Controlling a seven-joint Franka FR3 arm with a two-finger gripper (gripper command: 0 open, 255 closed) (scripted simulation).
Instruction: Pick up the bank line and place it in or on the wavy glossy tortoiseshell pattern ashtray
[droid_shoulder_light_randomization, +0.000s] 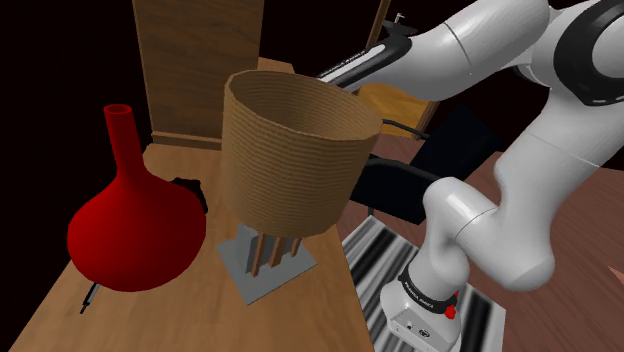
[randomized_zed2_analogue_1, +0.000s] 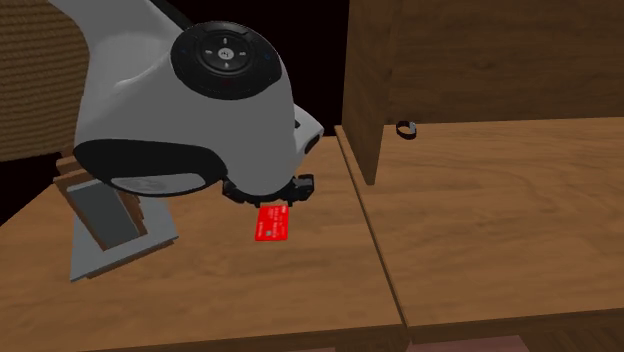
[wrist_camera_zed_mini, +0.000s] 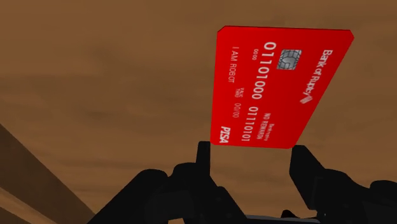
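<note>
A red bank card (wrist_camera_zed_mini: 273, 89) with white numbers and a chip lies flat on the brown wooden table (wrist_camera_zed_mini: 95, 95). It also shows just under my hand, as the red card (randomized_zed2_analogue_1: 272, 223). My black gripper (wrist_camera_zed_mini: 252, 153) hovers over the card's near end, open, one finger on each side of that short edge and neither clasping it. Seen from across the table, the gripper (randomized_zed2_analogue_1: 270, 198) hangs a little above the card under the white wrist. A small dark object (droid_shoulder_light_randomization: 190, 188) sits behind the red vase; I cannot tell whether it is the ashtray.
A table lamp with a woven shade (droid_shoulder_light_randomization: 295, 150) on a grey slab base (droid_shoulder_light_randomization: 265, 265) stands next to a big red vase (droid_shoulder_light_randomization: 135, 225). A wooden cabinet (randomized_zed2_analogue_1: 480, 60) rises behind, with a small dark ring (randomized_zed2_analogue_1: 405, 128) at its foot. A seam (randomized_zed2_analogue_1: 375, 240) splits the tabletop.
</note>
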